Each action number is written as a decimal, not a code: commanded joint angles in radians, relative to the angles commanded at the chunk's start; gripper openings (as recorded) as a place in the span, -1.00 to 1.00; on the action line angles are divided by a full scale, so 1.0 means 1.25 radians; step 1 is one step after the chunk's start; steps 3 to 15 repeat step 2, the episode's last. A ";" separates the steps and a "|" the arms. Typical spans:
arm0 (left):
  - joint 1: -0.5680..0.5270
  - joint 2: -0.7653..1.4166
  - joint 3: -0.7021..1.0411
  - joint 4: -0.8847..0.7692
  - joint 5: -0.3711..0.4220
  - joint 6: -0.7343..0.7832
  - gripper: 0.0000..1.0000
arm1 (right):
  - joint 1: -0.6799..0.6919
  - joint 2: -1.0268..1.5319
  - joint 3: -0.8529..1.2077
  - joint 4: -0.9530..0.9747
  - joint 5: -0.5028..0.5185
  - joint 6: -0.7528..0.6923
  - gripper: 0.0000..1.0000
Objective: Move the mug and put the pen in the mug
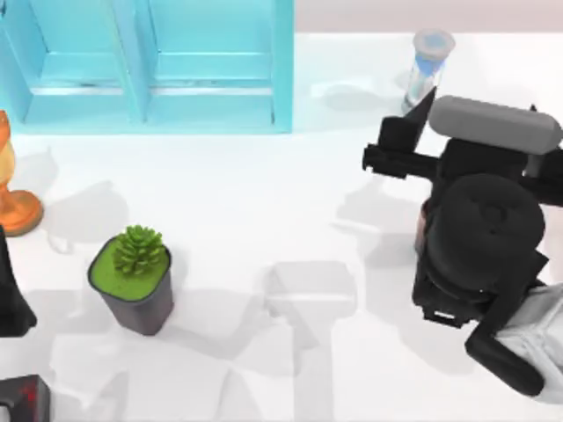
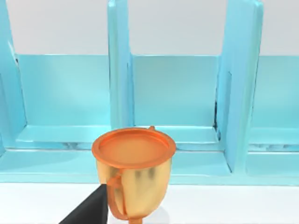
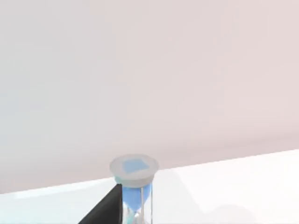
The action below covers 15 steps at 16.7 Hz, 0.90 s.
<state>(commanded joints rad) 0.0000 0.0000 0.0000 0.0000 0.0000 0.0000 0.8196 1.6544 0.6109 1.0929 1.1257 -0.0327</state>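
1. Nearest the overhead camera was the right arm [image 1: 479, 242], a bulky black mass over the right side of the white table [image 1: 264, 237], reaching toward the far right; whether its gripper was open or closed could not be told.
2. Just beyond it, at the far right, stood a blue-topped hourglass [image 1: 427, 66]; the right wrist view looked past a dark finger edge at the same hourglass [image 3: 134, 184].
3. Neither the mug nor the pen could be made out; they might have lain hidden beneath the right arm.
4. At the near left edge sat the left arm [image 1: 13, 308], parked; its grip could not be told either.
5. An orange goblet [image 1: 13, 189] stood at the far left edge, seen close in the left wrist view [image 2: 133, 175].
6. A teal shelf unit [image 1: 149, 66] ran along the far left.
7. A dark grey pot holding a green succulent [image 1: 132, 281] stood near left.
8. Risk, as a judgement: the hourglass stood so close to the right arm that a sweep could topple it.
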 joint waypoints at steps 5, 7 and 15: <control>0.000 0.000 0.000 0.000 0.000 0.000 1.00 | 0.000 0.000 0.000 0.000 0.000 0.000 1.00; 0.000 0.000 0.000 0.000 0.000 0.000 1.00 | 0.000 0.000 0.000 0.000 0.000 0.000 1.00; 0.000 0.000 0.000 0.000 0.000 0.000 1.00 | 0.000 0.000 0.000 0.000 0.000 0.000 1.00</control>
